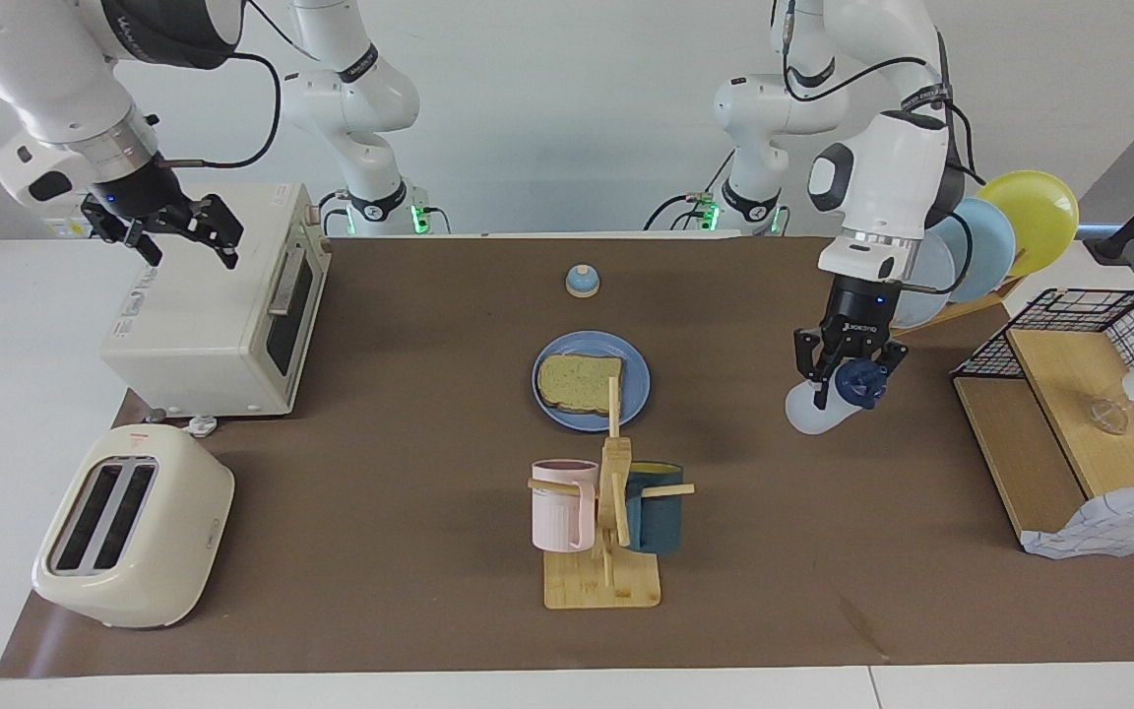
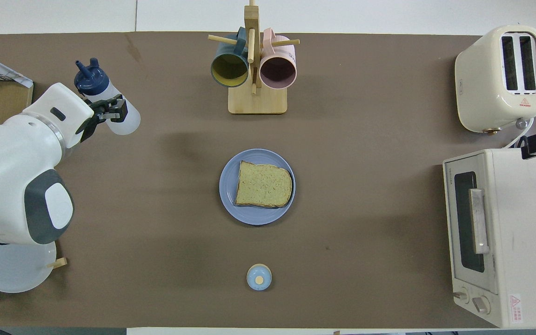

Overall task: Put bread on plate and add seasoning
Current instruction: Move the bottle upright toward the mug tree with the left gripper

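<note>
A: Left gripper (image 1: 848,379) was clamped on the seasoning (image 1: 823,406), tilted, in the air over the tabletop's left-arm end. Bread (image 1: 579,382) lay on plate (image 1: 634,399), mid-table.

B: Bottle looked light, soft-walled; a mid-body hold seemed safest. Right gripper (image 1: 178,228) waited, fingers spread, empty, over the oven (image 1: 213,315).

Left gripper (image 1: 850,379) clamped on bottle (image 1: 828,399), raised, wrist tilted. Right gripper (image 1: 183,231) spread wide, raised, arm waiting.

Lighting is bright, even and diffuse. Shadows on the brown mat (image 1: 409,414) are faint and soft. Focus is sharp throughout.
</note>
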Available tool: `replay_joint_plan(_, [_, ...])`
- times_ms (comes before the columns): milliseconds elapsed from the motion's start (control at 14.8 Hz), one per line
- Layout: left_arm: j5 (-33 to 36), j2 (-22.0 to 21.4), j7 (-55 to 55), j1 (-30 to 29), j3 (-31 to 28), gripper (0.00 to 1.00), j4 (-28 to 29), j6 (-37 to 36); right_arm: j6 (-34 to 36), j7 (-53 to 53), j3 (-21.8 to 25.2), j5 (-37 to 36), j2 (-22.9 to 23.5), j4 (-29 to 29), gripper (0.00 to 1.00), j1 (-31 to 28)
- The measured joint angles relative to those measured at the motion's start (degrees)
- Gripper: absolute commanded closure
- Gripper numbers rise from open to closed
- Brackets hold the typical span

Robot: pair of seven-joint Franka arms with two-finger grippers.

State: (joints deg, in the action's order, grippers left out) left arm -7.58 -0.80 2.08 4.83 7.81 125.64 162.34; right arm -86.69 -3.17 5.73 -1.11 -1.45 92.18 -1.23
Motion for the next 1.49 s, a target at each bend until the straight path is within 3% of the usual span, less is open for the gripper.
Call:
replay_joint_plan(270, [-0.1, 3.3, 0.0, 0.0, 0.0, 0.89, 1.6, 7.4, 0.0, 0.0, 0.0, 0.0, 0.0, 0.0, 0.0, 0.0])
replay_joint_plan(338, [-0.1, 4.1, 0.0, 0.0, 0.0, 0.84, 1.6, 8.5, 0.0, 0.0, 0.0, 0.0, 0.0, 0.0, 0.0, 0.0])
replay_joint_plan(406, [-0.1, 4.9, 0.0, 0.0, 0.1, 0.72, 1.7, 10.1, 0.0, 0.0, 0.0, 0.0, 0.0, 0.0, 0.0, 0.0])
replay_joint_plan(541, [-0.1, 7.0, 0.0, 0.0, 0.1, 0.68, 2.8, 15.1, 0.0, 0.0, 0.0, 0.0, 0.0, 0.0, 0.0, 0.0])
replay_joint_plan(1149, [0.0, 16.1, 0.1, 1.5, 0.5, 0.65, 6.4, 35.7, 0.0, 0.0, 0.0, 0.0, 0.0, 0.0, 0.0, 0.0])
replay_joint_plan(1487, [0.3, 17.3, 0.9, 2.4, 0.5, 0.65, 6.0, 37.3, 0.0, 0.0, 0.0, 0.0, 0.0, 0.0, 0.0, 0.0])
